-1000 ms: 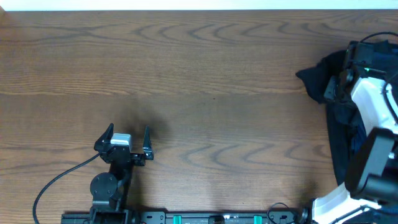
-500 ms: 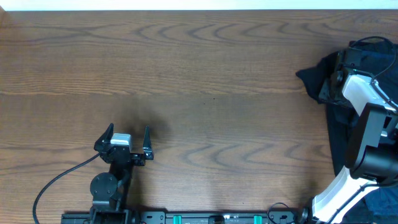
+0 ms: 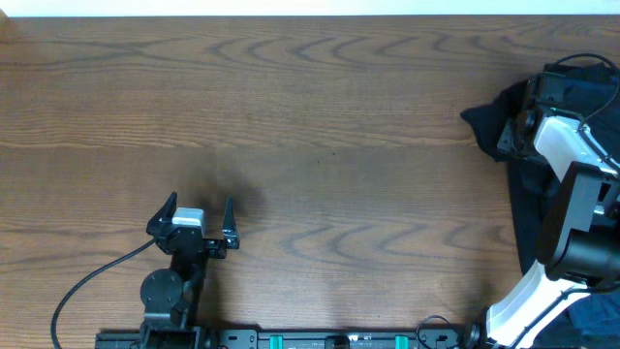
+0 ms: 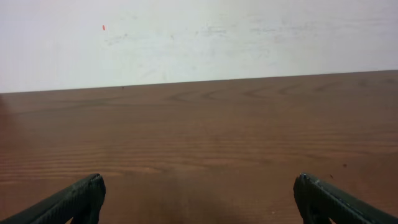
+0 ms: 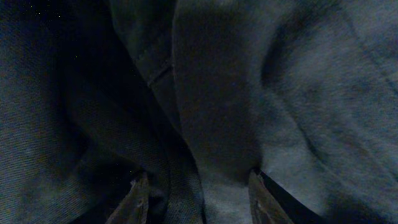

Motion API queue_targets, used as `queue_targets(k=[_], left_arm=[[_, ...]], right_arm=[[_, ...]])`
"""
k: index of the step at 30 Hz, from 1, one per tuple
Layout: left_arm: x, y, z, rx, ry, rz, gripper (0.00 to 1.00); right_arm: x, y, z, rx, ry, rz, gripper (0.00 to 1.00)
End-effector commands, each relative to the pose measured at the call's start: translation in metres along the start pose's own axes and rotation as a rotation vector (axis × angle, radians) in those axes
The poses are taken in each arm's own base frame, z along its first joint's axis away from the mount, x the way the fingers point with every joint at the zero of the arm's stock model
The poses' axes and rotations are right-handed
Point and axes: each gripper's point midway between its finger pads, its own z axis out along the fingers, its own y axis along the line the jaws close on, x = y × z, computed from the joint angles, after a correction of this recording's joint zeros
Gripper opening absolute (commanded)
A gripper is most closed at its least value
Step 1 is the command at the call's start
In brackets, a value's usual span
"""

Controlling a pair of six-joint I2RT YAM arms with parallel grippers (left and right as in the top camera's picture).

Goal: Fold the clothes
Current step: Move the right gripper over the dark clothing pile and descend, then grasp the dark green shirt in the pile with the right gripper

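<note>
Overhead: the clothes [image 3: 499,131] lie heaped at the 3 o'clock edge of the tabletop [image 3: 320,116], with the right arm [image 3: 581,208] bent over them. The left gripper [image 3: 201,204] sits near 7 o'clock, fingers wide, nothing between them. The step in hand appears to be drawing one garment from the heap. It would go best by taking a single layer at a hem and carrying it toward 9 o'clock, onto bare wood.

Left wrist: both fingers [image 4: 78,200] frame bare wood, with no cloth in sight.

Right wrist: the right gripper [image 5: 199,198] is sunk in dark folds, a ridge of cloth between its fingers. They do not pinch it yet. A stitched seam [image 5: 158,71] runs at 11 o'clock and looks a good hold. No label or writing shows in any view.
</note>
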Motion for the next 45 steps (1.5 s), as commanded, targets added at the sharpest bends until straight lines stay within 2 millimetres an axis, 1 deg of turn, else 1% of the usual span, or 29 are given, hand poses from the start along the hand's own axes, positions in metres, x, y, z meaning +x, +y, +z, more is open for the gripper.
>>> queue_targets(k=[1,6,10,14,18,21,23,28,31,36,45], left_arm=[[0.014,-0.005,0.001,0.028,0.042,0.008,0.98],[0.014,-0.005,0.001,0.028,0.043,0.008,0.98],[0.014,-0.005,0.001,0.028,0.042,0.008,0.98],[0.014,-0.005,0.001,0.028,0.043,0.008,0.98],[0.014,-0.005,0.001,0.028,0.043,0.008,0.98],[0.014,-0.005,0.001,0.028,0.042,0.008,0.98],[0.014,-0.005,0.001,0.028,0.043,0.008,0.98],[0.014,-0.005,0.001,0.028,0.042,0.008,0.98],[0.014,-0.005,0.001,0.028,0.043,0.008,0.98],[0.014,-0.005,0.001,0.028,0.043,0.008,0.98],[0.014,-0.005,0.001,0.028,0.043,0.008,0.98]], right_arm=[[-0.026,-0.006,-0.025,-0.015,-0.081,0.035,0.50],[-0.035,-0.009,-0.040,-0.018,-0.120,0.013,0.50],[-0.040,-0.012,-0.042,-0.003,-0.142,-0.015,0.50],[-0.039,-0.010,-0.035,-0.001,-0.136,-0.021,0.48],[-0.033,-0.008,-0.024,0.003,-0.110,-0.035,0.47],[-0.028,-0.006,-0.016,0.005,-0.090,-0.041,0.48],[-0.026,-0.006,-0.011,0.007,-0.080,-0.044,0.52],[-0.022,-0.005,-0.003,0.012,-0.063,-0.072,0.53],[-0.020,-0.007,0.000,0.028,-0.058,-0.073,0.52],[-0.026,-0.020,-0.001,0.110,-0.080,-0.066,0.50],[-0.022,-0.021,0.001,0.112,-0.073,-0.068,0.48]])
